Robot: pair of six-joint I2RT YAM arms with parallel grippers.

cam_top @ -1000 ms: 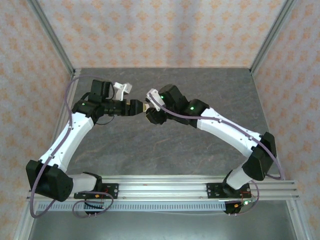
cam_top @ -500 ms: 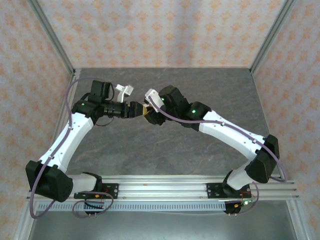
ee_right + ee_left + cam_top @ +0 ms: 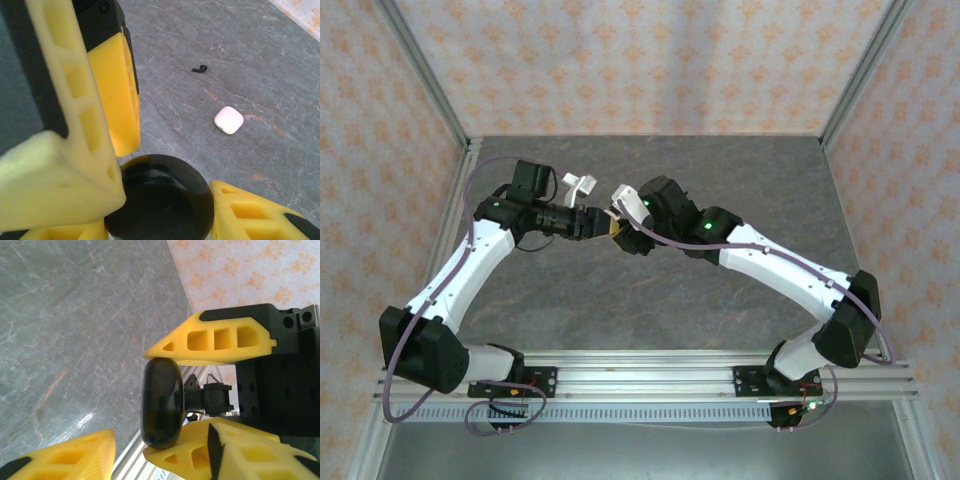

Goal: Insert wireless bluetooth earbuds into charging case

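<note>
A black disc (image 3: 160,200) is gripped by the right gripper (image 3: 620,230) at mid-frame, and the left gripper (image 3: 590,222) is closing on it. The white case (image 3: 228,120) is seen on the table (image 3: 225,40), right of centre. Insertion is judged not begun, so the case must be reached next.

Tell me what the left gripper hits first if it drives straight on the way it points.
Most likely the black disc, pinched edge-on in the right gripper directly ahead of the left gripper. Depth is hard to judge, but it looks very close.
</note>
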